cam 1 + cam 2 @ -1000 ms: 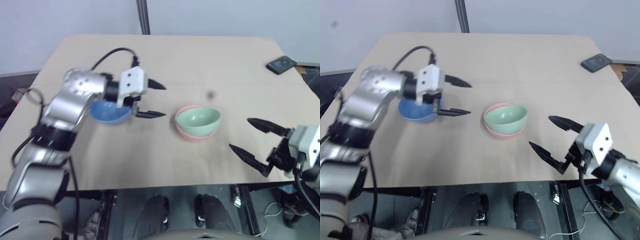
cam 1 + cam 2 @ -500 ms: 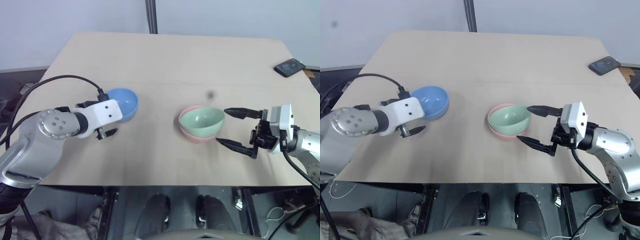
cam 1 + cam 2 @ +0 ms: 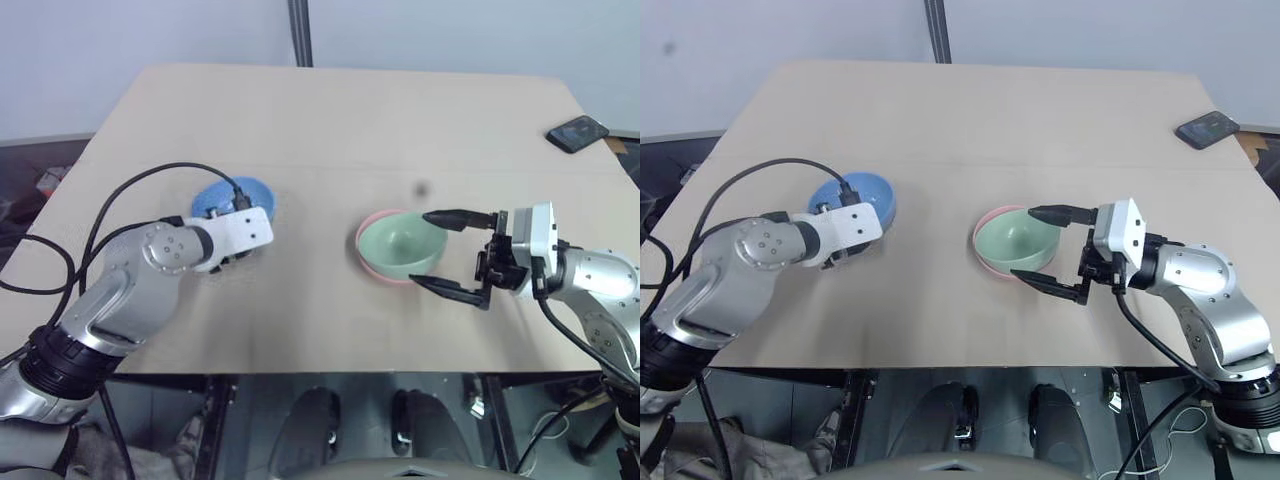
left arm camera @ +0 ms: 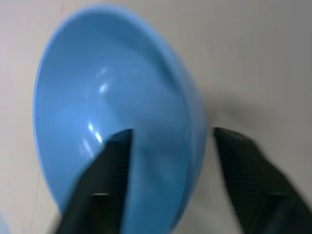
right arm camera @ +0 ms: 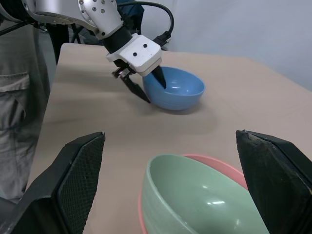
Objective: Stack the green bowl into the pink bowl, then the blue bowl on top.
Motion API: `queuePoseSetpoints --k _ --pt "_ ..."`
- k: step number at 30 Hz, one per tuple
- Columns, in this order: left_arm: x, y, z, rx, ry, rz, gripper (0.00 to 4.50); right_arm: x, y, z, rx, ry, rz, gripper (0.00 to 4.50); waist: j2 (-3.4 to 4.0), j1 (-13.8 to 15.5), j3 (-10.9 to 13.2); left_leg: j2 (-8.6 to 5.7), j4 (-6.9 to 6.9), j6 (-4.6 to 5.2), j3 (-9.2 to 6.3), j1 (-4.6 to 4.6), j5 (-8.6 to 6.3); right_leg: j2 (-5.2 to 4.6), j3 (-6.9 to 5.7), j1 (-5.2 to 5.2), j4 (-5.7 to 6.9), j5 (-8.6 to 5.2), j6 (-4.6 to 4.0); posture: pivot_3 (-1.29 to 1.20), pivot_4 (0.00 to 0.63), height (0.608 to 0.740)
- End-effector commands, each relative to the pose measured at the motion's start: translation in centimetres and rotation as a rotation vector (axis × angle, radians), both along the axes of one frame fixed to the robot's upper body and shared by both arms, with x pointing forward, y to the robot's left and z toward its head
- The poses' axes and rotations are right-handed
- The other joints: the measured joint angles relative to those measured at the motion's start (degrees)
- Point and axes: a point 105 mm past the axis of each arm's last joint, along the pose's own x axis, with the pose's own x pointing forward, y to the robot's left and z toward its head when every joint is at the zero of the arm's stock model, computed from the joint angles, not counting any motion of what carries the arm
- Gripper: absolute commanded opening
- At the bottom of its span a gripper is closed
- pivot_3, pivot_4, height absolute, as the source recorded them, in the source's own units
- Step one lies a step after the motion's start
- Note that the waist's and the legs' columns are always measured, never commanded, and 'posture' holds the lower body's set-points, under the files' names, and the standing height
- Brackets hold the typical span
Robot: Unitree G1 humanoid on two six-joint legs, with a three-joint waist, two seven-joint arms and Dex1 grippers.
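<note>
Blue bowl sits on the table left of the nested green bowl and pink bowl, its rim straddled by the left gripper, so a shallow pinch could let it slip, while the right gripper, spread wide, might nudge the stack.

No words, numbers or signs can be read anywhere. The bowls are plain, and nothing is written on the table.
</note>
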Motion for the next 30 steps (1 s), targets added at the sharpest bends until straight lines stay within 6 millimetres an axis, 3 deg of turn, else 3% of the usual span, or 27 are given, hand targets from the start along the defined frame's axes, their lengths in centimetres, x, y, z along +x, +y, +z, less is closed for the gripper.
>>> queuePoseSetpoints --k 1,2,3,9,13,16,22,27,30 --pt "0.3 -0.3 1.0 0.016 -0.033 -0.024 0.61 -0.2 -0.3 0.6 0.002 -0.044 -0.014 4.5 0.0 -0.09 0.0 0.0 0.0 0.0 0.0 0.0 0.0 0.0 0.0 0.0 0.0 0.0 0.0 0.0 0.15 0.74" --pt "0.4 -0.3 1.1 0.013 -0.032 -0.027 0.11 -0.1 -0.3 0.5 0.001 -0.045 -0.019 4.5 0.0 -0.11 0.0 0.01 0.0 0.0 0.0 0.0 0.0 0.0 0.0 -0.01 0.01 0.0 0.0 0.0 0.15 0.74" --pt "0.5 -0.4 1.1 0.004 -0.027 -0.028 0.02 -0.1 -0.4 0.5 0.0 -0.044 -0.025 4.5 0.0 -0.11 0.0 0.01 0.0 0.0 0.0 0.0 0.0 0.0 0.0 0.0 0.01 0.0 0.0 0.0 0.15 0.74" --pt "0.7 -1.8 2.4 -0.041 -0.045 -0.102 0.02 -0.1 -0.9 0.3 0.002 -0.045 -0.058 4.5 0.0 0.0 0.0 0.01 0.0 0.0 0.0 0.0 0.0 0.0 0.0 0.0 0.01 0.0 0.0 0.0 0.15 0.74" --pt "0.5 -6.3 5.6 -0.197 -0.14 -0.375 0.02 -0.2 -1.7 0.3 0.007 -0.047 -0.109 4.5 0.0 0.34 0.0 0.0 0.01 0.0 -0.01 -0.02 0.0 -0.04 -0.01 0.0 0.0 0.01 0.0 0.0 0.15 0.74" --pt "-1.1 -9.9 6.8 -0.243 -0.131 -0.652 0.02 -0.5 -2.6 0.2 0.006 -0.05 -0.16 4.5 0.0 0.56 0.0 -0.01 0.02 0.0 -0.01 -0.03 0.0 -0.08 -0.01 0.0 -0.01 0.01 -0.02 0.0 0.15 0.74" --pt "-3.1 -14.5 6.9 -0.282 -0.033 -1.038 0.02 -1.2 -4.3 0.2 0.005 -0.055 -0.281 4.5 0.04 0.63 -0.03 -0.03 0.02 0.01 0.08 0.04 0.0 -0.05 0.04 0.03 0.02 0.02 -0.01 0.0 0.15 0.74" --pt "-2.3 -16.9 6.7 -0.3 0.016 -1.177 0.02 -2.0 -4.6 0.2 -0.001 -0.064 -0.334 4.5 0.03 1.04 -0.04 -0.04 0.07 0.03 0.09 0.05 0.0 0.02 0.06 0.05 0.05 0.02 0.0 0.0 0.15 0.74" --pt "-2.4 -17.4 6.2 -0.32 0.117 -1.213 1.0 -2.5 -4.5 0.3 0.001 -0.062 -0.347 4.5 0.03 0.93 -0.04 -0.03 0.07 0.05 0.09 0.05 -0.01 0.05 0.07 0.05 0.04 0.02 0.0 0.0 0.15 0.74"
